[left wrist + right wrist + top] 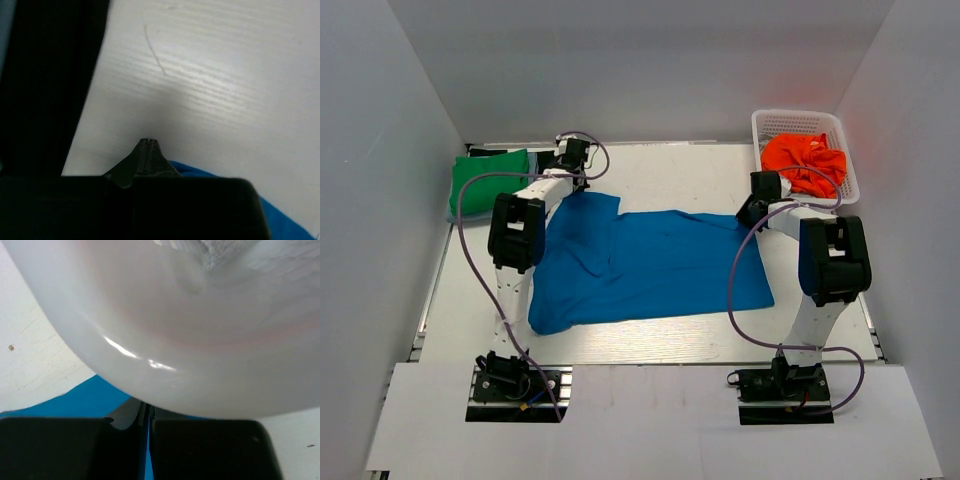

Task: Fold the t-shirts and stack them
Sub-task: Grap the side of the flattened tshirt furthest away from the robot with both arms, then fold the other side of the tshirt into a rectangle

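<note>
Fold step, at its start: blue t-shirt [650, 265] lies spread mid-table [670, 165], not yet folded. Green t-shirt [488, 180] sits at 10 o'clock; orange t-shirt [805, 165] in the basket [798, 120] at 2 o'clock. Left gripper [145, 150] closed at the shirt's 11 o'clock corner, blue cloth just beside the fingers; whether cloth is caught is unclear. Right gripper [148, 412] clamped on the 2 o'clock corner, a blue sliver between the fingers. Both arms reach far, wrists low. Next, probably: lift both corners together, carry toward 6 o'clock, keeping the edge taut.
</note>
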You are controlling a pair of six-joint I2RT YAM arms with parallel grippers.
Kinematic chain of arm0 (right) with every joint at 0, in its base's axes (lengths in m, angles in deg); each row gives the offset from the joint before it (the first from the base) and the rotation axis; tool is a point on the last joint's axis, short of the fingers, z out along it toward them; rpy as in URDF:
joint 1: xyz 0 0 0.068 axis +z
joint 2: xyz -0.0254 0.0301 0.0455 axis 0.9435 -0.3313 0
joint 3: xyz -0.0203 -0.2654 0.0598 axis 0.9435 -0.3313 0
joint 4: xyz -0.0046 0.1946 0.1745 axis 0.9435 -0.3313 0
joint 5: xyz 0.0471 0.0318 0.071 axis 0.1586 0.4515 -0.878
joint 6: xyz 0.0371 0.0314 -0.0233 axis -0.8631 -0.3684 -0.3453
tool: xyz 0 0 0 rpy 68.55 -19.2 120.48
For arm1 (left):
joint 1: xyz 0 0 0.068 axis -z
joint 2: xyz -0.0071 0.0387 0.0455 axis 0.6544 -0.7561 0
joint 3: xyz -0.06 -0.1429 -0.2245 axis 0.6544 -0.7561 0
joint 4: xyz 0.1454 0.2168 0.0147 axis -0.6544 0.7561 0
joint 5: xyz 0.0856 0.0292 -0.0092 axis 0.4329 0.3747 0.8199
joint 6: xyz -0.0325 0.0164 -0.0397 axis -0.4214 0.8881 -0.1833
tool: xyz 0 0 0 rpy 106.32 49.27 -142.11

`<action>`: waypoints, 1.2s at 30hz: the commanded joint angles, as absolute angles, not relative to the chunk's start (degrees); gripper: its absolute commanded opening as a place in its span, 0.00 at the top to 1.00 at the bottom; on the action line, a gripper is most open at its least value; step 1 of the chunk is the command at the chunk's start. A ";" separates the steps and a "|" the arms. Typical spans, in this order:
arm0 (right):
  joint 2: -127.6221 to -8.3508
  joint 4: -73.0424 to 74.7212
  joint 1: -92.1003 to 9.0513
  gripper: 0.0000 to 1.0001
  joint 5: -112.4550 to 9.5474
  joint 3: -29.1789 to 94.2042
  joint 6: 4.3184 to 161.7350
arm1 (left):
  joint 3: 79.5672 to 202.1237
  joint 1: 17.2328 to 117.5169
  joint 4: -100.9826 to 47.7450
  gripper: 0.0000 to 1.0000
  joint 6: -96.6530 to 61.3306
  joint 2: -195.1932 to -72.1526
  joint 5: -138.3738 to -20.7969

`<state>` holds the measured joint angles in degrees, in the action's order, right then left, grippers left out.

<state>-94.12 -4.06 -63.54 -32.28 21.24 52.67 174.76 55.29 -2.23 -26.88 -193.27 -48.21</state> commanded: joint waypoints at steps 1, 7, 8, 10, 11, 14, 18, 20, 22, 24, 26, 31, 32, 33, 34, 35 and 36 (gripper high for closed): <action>-88.97 -2.70 -63.71 1.00 -32.74 21.13 53.10 | 171.52 55.20 -1.13 1.00 -26.47 -184.75 -49.18; -81.67 -2.35 -63.53 1.00 -33.26 16.74 54.50 | 161.42 56.34 -1.05 1.00 -28.92 -175.18 -43.92; -81.39 -2.00 -63.62 1.00 -33.96 15.34 54.42 | 160.01 56.34 -0.53 1.00 -30.06 -172.20 -43.90; -79.81 -1.99 -63.71 1.00 -34.84 14.63 54.51 | 155.18 56.34 -0.52 1.00 -33.23 -168.94 -43.29; -78.85 -1.99 -63.71 1.00 -34.59 13.67 54.68 | 151.94 56.34 -0.52 1.00 -34.02 -167.27 -43.29; -76.04 -1.99 -63.53 1.00 -35.29 12.43 55.21 | 146.75 56.87 0.53 1.00 -38.33 -161.29 -41.79; -73.66 -3.48 -63.71 1.00 -35.29 11.02 55.83 | 139.62 57.48 2.12 1.00 -42.20 -153.99 -43.89; -72.08 -3.49 -63.88 1.00 -35.38 10.58 56.18 | 134.98 57.49 2.12 1.00 -43.61 -149.70 -46.08; -70.94 -3.66 -63.88 1.00 -35.37 9.61 56.61 | 132.15 58.01 2.12 1.00 -46.06 -146.96 -47.50; -69.79 -4.89 -64.14 1.00 -34.94 8.74 56.70 | 127.58 58.01 2.82 1.00 -47.73 -142.57 -48.30; -68.91 -5.68 -63.88 1.00 -34.59 8.12 57.06 | 123.37 58.01 4.48 1.00 -49.84 -139.41 -48.99; -67.24 -8.05 -64.59 1.00 -34.58 8.12 57.94 | 116.94 58.01 6.86 1.00 -52.31 -128.61 -49.53; -67.15 -8.67 -64.93 1.00 -34.58 8.21 58.46 | 116.23 58.01 8.17 1.00 -53.01 -127.36 -50.05; -67.32 -9.19 -64.76 1.00 -34.67 8.55 58.64 | 115.62 58.01 8.70 1.00 -53.02 -126.22 -50.05; -66.89 -10.68 -65.02 1.00 -34.67 8.99 58.81 | 114.57 58.01 9.23 1.00 -53.02 -125.16 -50.05; -66.80 -11.13 -65.11 1.00 -34.59 9.08 59.34 | 113.95 58.01 9.84 1.00 -53.89 -124.28 -50.05; -66.54 -12.44 -65.29 1.00 -34.85 9.17 59.43 | 113.07 58.01 11.16 1.00 -54.68 -122.79 -50.05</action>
